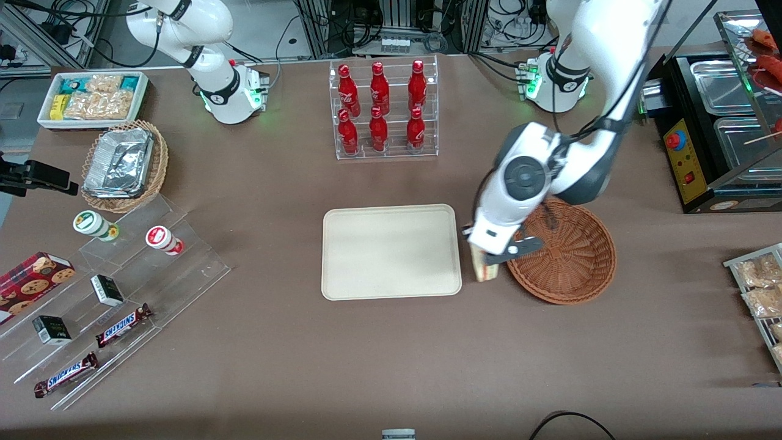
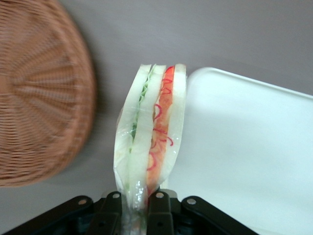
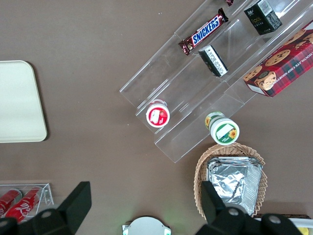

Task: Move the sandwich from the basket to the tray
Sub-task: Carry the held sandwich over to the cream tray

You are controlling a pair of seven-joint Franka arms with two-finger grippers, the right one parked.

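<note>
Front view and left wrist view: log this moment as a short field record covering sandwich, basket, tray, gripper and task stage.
sandwich: clamped by one end, off the basket, over the table between basket and tray
basket: holds nothing visible, partly covered by the arm
tray: bare, nothing on it
gripper: shut on the sandwich, hanging beside the tray's edge nearest the basket
task stage: sandwich lifted out, not yet placed on the tray
</note>
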